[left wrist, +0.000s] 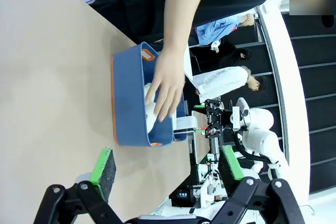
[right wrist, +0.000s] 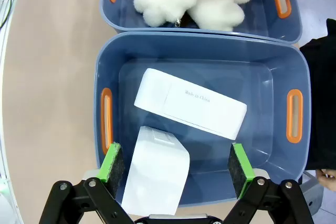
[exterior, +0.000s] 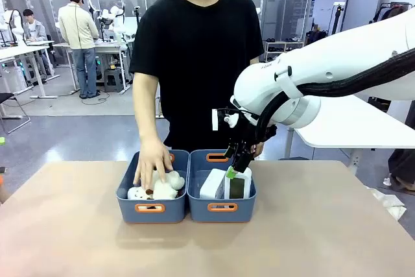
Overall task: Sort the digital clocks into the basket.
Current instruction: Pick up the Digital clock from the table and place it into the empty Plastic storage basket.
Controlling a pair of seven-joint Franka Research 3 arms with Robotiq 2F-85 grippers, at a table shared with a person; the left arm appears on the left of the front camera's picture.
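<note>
We find both digital clocks [right wrist: 190, 109] inside the basket [right wrist: 107, 66]: one lies flat mid-basket, long axis running handle to handle; the second clock [right wrist: 156, 171] stands on end against the near wall. Directly above that wall the right gripper [right wrist: 178, 165] hangs with fingers spread, holding nothing, the upright clock between its pads. The sort looks done to us. Beside the basket, the person's hand [exterior: 153, 162] presses fluffy toys [exterior: 161, 187] in the neighbouring bin [exterior: 150, 208]. The left gripper [left wrist: 167, 174], farther off, is spread too.

light: bright, even overhead | shadows: soft | wrist views: wide-angle distortion
</note>
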